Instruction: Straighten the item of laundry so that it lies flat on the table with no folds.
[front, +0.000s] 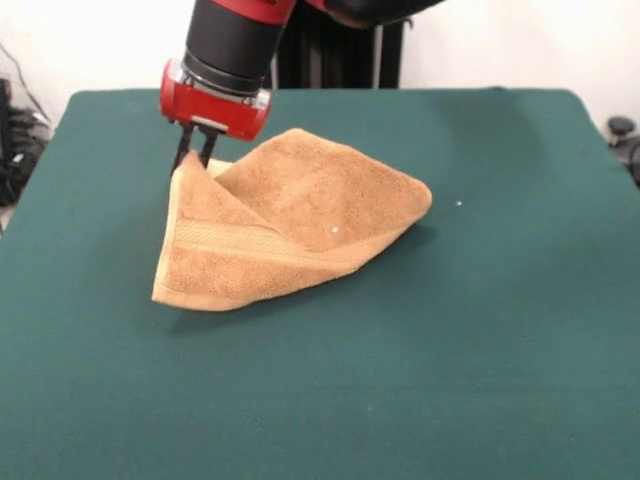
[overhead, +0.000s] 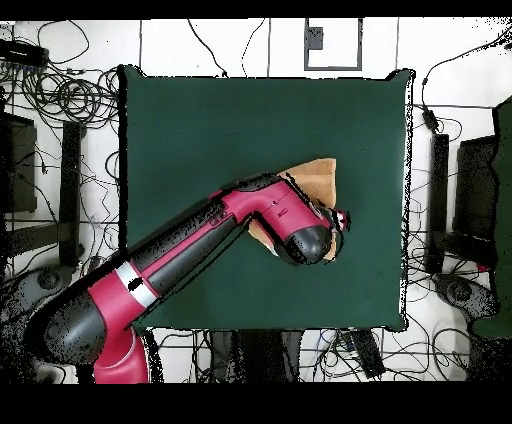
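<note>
Towel pinched at one corner, lifted into a peak on the worktop.

Your worktop (front: 480, 380) spreads wide on every side of the claw. The arm (overhead: 190, 250) reaches across it, hiding much of the towel from overhead. The towel (front: 290, 220) hangs below the claw, folded over itself, its band stripe low on the side facing you and its bottom edge resting on the cloth. Your claw (front: 194, 158) is clamped together on the towel's raised corner.

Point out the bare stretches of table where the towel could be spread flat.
Bare table lies between the towel and the camera-side edge, and between its rounded fold and the picture's right edge. It is crowded at the towel's raised corner, where the gripper pinches it.
</note>
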